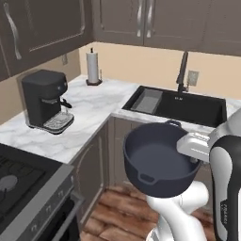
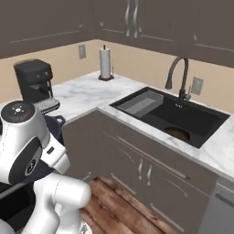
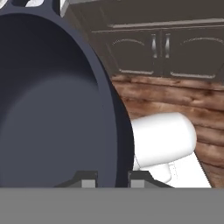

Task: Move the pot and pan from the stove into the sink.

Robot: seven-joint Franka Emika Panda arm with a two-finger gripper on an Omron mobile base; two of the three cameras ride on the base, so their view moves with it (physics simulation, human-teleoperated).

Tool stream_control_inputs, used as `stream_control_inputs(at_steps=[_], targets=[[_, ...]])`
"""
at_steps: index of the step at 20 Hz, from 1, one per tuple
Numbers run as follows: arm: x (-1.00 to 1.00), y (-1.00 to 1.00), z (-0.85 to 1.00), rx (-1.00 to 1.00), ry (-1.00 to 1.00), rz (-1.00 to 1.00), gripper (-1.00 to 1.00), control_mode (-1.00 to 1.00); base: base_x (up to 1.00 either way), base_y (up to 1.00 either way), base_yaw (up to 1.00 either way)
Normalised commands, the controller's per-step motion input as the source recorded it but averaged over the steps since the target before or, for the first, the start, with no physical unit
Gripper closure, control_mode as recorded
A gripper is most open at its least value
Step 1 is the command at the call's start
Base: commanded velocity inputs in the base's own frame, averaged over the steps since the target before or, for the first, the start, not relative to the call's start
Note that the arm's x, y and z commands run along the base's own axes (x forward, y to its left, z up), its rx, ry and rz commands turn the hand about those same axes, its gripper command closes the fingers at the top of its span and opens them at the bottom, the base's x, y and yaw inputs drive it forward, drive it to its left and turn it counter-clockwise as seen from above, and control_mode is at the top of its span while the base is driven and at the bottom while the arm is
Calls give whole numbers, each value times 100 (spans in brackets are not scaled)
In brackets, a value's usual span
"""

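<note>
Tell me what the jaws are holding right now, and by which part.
The gripper holds the pot, shut on its rim wall, one fingertip inside and one outside. The pot hangs in the air, short of the sink.

My arm is bent forward at mid height, wrist level. Gripper [image 3: 110, 180] clamped tight on the pot [image 1: 157, 164] rim, one finger inside, one outside.

White marble counter [image 1: 94, 110] crosses the left base view's upper half: black coffee machine [image 1: 44, 100] at left, paper towel roll [image 1: 93, 68] top centre, black sink [image 1: 188, 108] recessed at upper right.
</note>
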Motion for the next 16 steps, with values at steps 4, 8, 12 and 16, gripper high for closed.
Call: stream_control_inputs(at_steps=[4,8,12,16], targets=[[0,0,0,0,0,0,100,100,3,-31,-43],[0,0,0,0,0,0,100,100,2,-33,-42],[0,0,0,0,0,0,100,100,3,-34,-42],[0,0,0,0,0,0,100,100,3,-33,-42]])
